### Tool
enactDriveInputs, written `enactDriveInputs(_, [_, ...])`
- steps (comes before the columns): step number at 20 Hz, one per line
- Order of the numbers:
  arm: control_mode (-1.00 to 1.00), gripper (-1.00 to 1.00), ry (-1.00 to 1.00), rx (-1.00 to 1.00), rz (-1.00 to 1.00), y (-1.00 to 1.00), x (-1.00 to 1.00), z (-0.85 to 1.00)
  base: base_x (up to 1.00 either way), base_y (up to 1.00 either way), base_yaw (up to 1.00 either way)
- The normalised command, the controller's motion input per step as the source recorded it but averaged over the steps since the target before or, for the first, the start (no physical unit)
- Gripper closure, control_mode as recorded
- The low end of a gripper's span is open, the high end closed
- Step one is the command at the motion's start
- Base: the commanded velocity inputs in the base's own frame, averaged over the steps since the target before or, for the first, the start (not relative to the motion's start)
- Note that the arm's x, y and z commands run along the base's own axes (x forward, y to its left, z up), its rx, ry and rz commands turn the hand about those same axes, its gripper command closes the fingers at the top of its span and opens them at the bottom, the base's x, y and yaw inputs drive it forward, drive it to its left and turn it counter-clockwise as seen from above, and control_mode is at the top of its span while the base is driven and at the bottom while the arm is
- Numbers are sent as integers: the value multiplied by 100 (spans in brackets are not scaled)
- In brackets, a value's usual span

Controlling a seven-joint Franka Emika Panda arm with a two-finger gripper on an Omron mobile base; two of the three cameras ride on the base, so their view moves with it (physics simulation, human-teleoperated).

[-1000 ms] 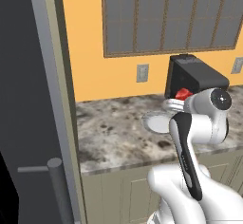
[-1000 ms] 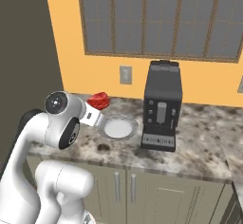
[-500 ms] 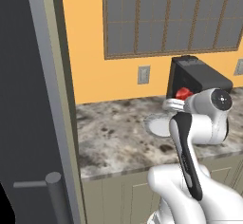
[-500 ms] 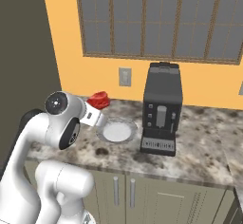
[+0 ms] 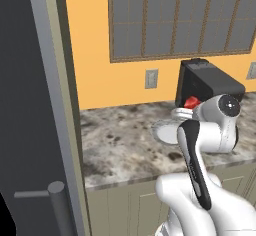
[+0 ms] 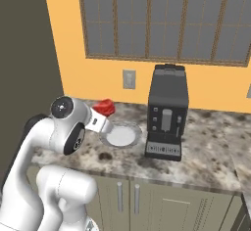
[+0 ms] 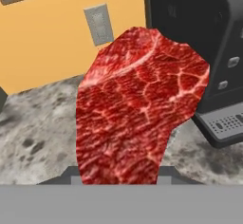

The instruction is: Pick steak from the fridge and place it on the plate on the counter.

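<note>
Carrying the steak (image 7: 137,109) clenched in the hand (image 6: 104,115), the arm is hovering at the plate's (image 6: 119,138) left rim above the counter (image 6: 206,161), positioned for release.

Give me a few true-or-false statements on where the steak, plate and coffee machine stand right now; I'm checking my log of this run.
1. The steak lies flat on the plate. False: it is held up in the gripper, by the plate's rim.
2. The plate sits on the counter. True.
3. The coffee machine stands beside the plate. True.
4. The plate already holds other food. False: its surface is bare.
5. A wall outlet sits on the orange wall behind the counter. True.
</note>
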Motion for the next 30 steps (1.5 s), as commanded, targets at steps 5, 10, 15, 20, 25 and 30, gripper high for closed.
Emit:
enactDriveInputs(5, [-100,100,1,-7,-6,3,23,-47,0,0,0])
enactDriveInputs(10, [-100,100,0,-4,-2,0,38,-55,0,0,0])
enactDriveInputs(15, [-100,100,0,-1,0,0,47,-60,0,0,0])
enactDriveInputs(20, [-100,100,4,0,0,0,49,-56,0,0,0])
enactDriveInputs(25, [-100,100,7,0,0,0,41,-70,0,0,0])
enactDriveInputs(30, [-100,100,4,0,0,0,33,-76,0,0,0])
